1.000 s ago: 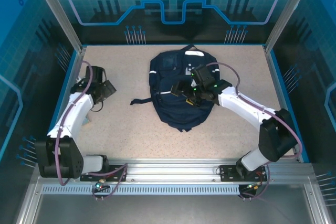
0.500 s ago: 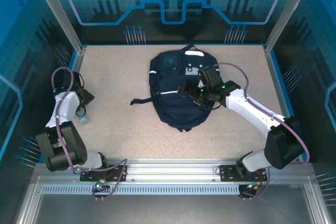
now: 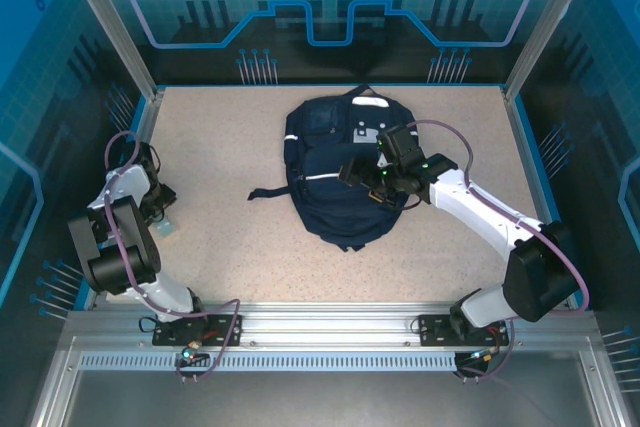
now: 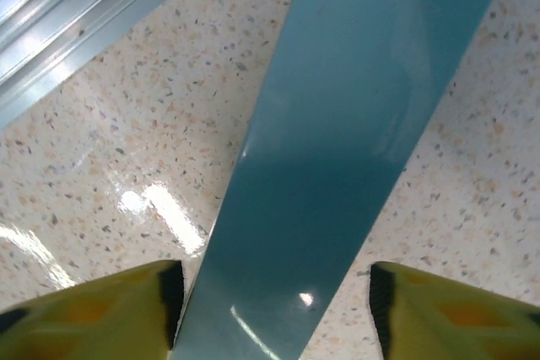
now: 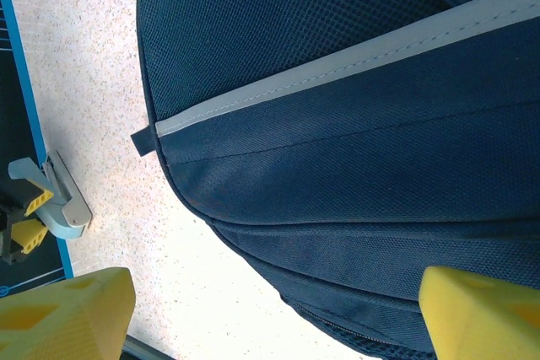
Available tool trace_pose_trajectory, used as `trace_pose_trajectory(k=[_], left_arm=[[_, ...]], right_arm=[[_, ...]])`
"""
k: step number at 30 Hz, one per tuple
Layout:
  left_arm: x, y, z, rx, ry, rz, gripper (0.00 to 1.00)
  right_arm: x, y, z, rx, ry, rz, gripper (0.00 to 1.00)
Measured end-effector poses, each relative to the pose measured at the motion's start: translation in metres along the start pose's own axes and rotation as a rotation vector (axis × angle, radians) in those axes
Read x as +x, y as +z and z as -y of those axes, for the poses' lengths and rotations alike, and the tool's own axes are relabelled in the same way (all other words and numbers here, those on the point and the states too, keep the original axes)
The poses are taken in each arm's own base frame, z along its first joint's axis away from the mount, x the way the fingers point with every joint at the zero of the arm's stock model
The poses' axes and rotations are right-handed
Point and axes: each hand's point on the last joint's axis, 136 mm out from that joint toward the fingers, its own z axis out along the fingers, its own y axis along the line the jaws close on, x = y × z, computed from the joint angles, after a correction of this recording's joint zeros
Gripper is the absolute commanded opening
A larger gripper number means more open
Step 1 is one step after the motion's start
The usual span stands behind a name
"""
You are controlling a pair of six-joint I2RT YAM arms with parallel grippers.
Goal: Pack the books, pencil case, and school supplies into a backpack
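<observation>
Slippage is my worry: my left gripper (image 4: 272,280) stands open astride a glossy teal stapler (image 4: 337,141) lying on the tabletop (image 4: 101,166), and it could skate out as I close. My right gripper (image 5: 274,297), also open, hovers just above the backpack (image 5: 337,124); I cannot tell if that is unzipped.

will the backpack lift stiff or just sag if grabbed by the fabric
Probably floppy: the backpack lies slumped, soft fabric, a loose strap trailing. A pinch would likely lift one fold while the rest sags. Its coarse weave should resist slipping.
</observation>
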Motion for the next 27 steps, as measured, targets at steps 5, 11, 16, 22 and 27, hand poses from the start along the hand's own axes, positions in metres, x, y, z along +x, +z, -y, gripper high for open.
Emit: trace_pose_trajectory(k=[5,11,16,22,27], left_arm=[[0.001,0.0,0.004,0.024,0.0,-0.008,0.32],[0.003,-0.002,0.009,0.037,0.007,-0.009,0.27],[0.031,-0.018,0.051,0.132,0.109,-0.032,0.29],[0.087,-0.068,0.104,0.278,0.296,-0.011,0.3],[0.143,-0.098,0.125,0.362,0.406,-0.016,0.3]], right_arm=[[0.0,0.0,0.0,0.0,0.003,0.0,0.88],[0.001,0.001,0.001,0.002,0.003,-0.002,0.88],[0.001,0.001,0.002,0.005,0.004,-0.003,0.88],[0.003,0.003,0.006,0.012,0.007,-0.009,0.88],[0.004,0.005,0.007,0.017,0.009,-0.013,0.88]])
